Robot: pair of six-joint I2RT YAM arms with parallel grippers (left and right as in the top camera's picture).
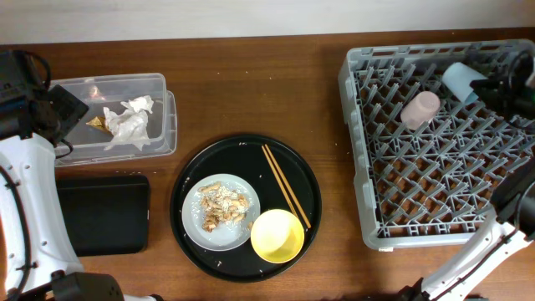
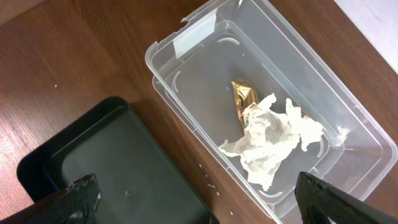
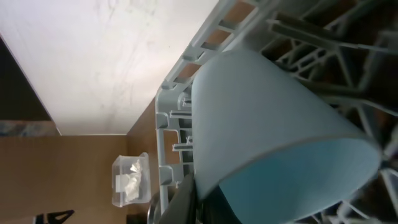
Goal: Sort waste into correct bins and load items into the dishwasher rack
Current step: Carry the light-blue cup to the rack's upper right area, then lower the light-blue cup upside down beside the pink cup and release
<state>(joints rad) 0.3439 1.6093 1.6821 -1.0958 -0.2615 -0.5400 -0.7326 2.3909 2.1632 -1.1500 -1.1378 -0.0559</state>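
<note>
We see the blue cup (image 3: 267, 124) tilted midway along the rack's (image 1: 355, 150) far side, its rim pinched by our right gripper (image 3: 202, 208), the pink cup (image 1: 420, 109) just beside. Our left gripper (image 2: 199, 202) gapes wide, empty, above the tub (image 2: 186, 37).

We record a wooden table (image 1: 242, 92) with a reddish-brown, fine-grained top that fills nearly the whole overhead view. Its surface shows a soft sheen and only faint shadows, consistent with even, diffuse lighting. Along the far edge we note a pale off-white strip (image 1: 251, 15). The right wrist view shows it as a broad, faintly marked white surface beyond the table edge; we cannot tell whether it is wall or floor. A dark band (image 3: 15, 87) borders it on the left of that view.
</note>
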